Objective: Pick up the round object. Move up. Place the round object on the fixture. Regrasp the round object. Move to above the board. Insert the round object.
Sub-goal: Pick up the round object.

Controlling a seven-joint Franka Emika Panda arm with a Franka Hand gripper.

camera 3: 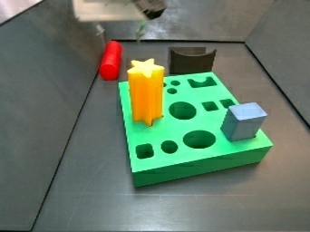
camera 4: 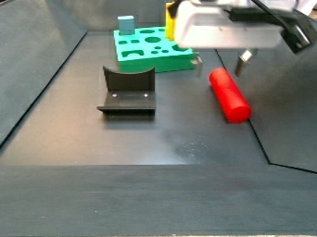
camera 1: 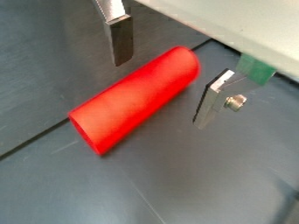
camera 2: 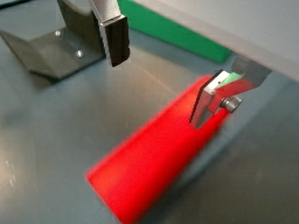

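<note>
The round object is a smooth red cylinder lying flat on the dark floor, also seen in the other wrist view. In both side views it lies beside the board, the round object apart from the fixture. My gripper is open, its silver fingers standing on either side of one end of the cylinder without touching it. From the side, the gripper hangs just over that end. The dark fixture stands empty. The green board has shaped holes in its top.
An orange-yellow star peg stands upright in the board, and a grey-blue cube sits on the board's corner. Dark walls enclose the floor. In a wrist view the fixture and the board's edge show behind the fingers.
</note>
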